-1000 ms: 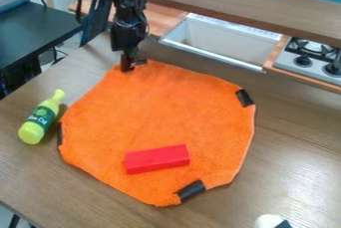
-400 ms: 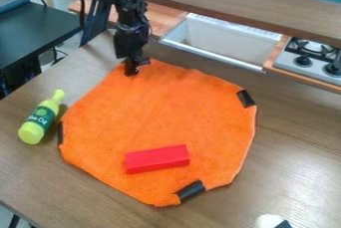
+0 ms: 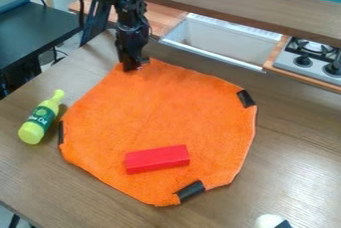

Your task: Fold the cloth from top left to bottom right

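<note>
Gripper and cloth are seen together at the cloth's top-left corner, toward the upper left of the view. The black gripper is pointed downward there, its tip set against or just over the orange edge; whether it is clenched on the fabric or released cannot be told.

Pale lettering is printed on the dark green label wrapped around the yellow-green bottle, which is placed just beside the cloth's left side.

The cloth is spread mostly flat on the wooden table, unfolded, in a rounded, many-sided outline. A fuzzy texture is shown by its bright orange surface. Its border is marked by black patches at the left, upper right and bottom. A red block is laid on its lower part.
</note>
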